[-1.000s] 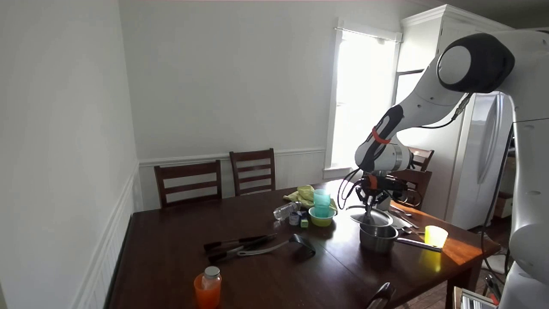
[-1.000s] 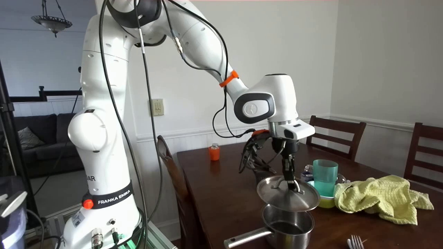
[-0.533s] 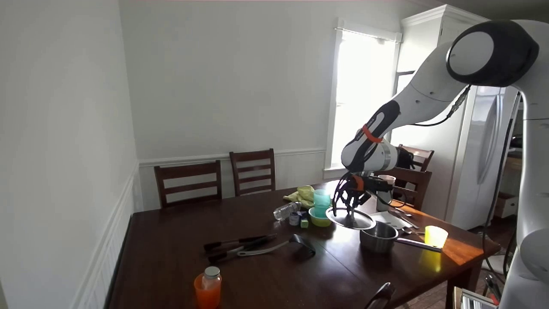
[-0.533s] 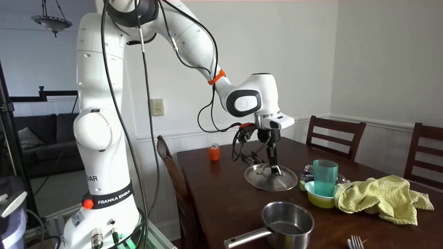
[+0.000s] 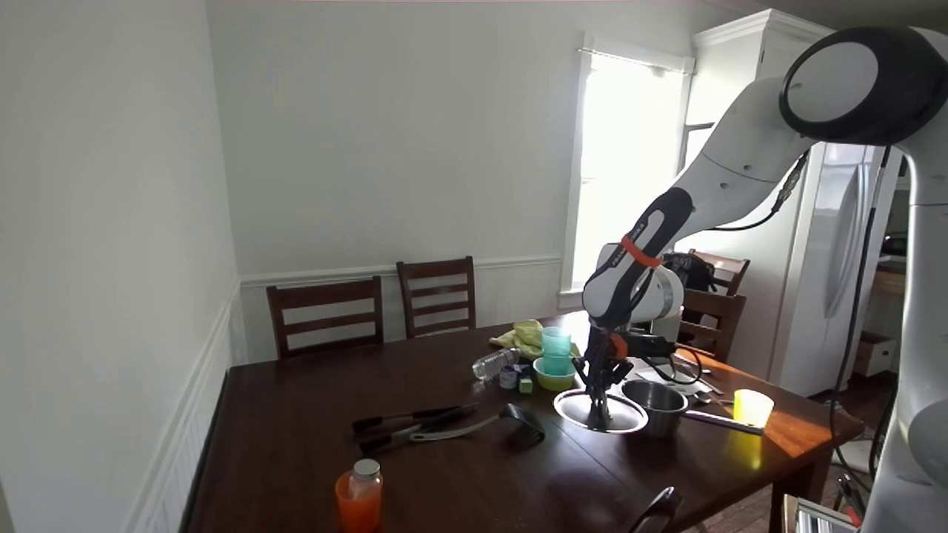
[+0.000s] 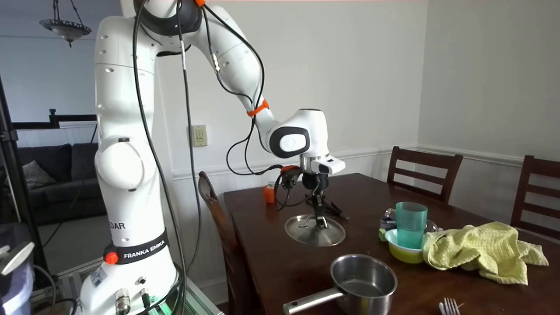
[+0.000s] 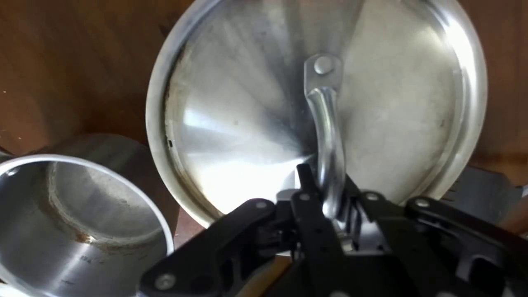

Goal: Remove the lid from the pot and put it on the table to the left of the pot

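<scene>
Wrist view has my end effector (image 7: 326,173) pinched closed on the handle (image 7: 328,132) of the lid (image 7: 264,111), plus brown staining (image 7: 84,237) in the pot (image 7: 78,262) that neither exterior view gives me. Lid's just beside the pot; can't tell if it touches the tabletop (image 6: 288,267).

White, black-banded robot arm (image 6: 232,48) arches downward, black two-fingered gripper (image 7: 328,181) clenched

In both exterior views the forearm (image 5: 729,170) slopes down from the high elbow (image 6: 166,24) to a rounded white wrist (image 6: 316,131). Below it the gripper hangs almost upright, its slim black fingers (image 7: 306,181) drawn close together and pointing down.
</scene>
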Robot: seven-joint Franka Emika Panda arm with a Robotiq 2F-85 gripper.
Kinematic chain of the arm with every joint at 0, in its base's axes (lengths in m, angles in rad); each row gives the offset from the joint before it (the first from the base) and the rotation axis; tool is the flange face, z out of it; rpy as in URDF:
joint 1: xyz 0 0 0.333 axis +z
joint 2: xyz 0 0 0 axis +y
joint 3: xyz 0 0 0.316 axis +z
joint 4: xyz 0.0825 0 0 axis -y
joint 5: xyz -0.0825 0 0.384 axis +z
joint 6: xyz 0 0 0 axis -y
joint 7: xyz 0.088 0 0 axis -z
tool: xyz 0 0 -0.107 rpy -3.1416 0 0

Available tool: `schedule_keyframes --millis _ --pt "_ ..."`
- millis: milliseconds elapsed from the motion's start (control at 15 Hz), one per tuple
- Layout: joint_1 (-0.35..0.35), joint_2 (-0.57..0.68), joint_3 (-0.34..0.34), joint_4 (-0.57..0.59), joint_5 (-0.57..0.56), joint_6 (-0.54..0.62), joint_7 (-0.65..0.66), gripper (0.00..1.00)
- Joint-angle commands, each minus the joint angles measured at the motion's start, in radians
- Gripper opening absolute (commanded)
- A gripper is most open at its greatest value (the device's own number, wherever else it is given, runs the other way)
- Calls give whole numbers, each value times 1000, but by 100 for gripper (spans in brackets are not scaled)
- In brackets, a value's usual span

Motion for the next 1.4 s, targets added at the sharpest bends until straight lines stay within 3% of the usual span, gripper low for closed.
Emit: schedule_keyframes --millis 0,200,267,867,1333 --pt "0 1 4 -7 -5 4 2 15" --pt "0 1 4 -11 -7 7 0 15" --pt "0 1 4 -11 -7 8 0 4" --pt "3 92 40 -101 61 261 -28 4" --pt "0 158 65 -100 98 316 -31 4"
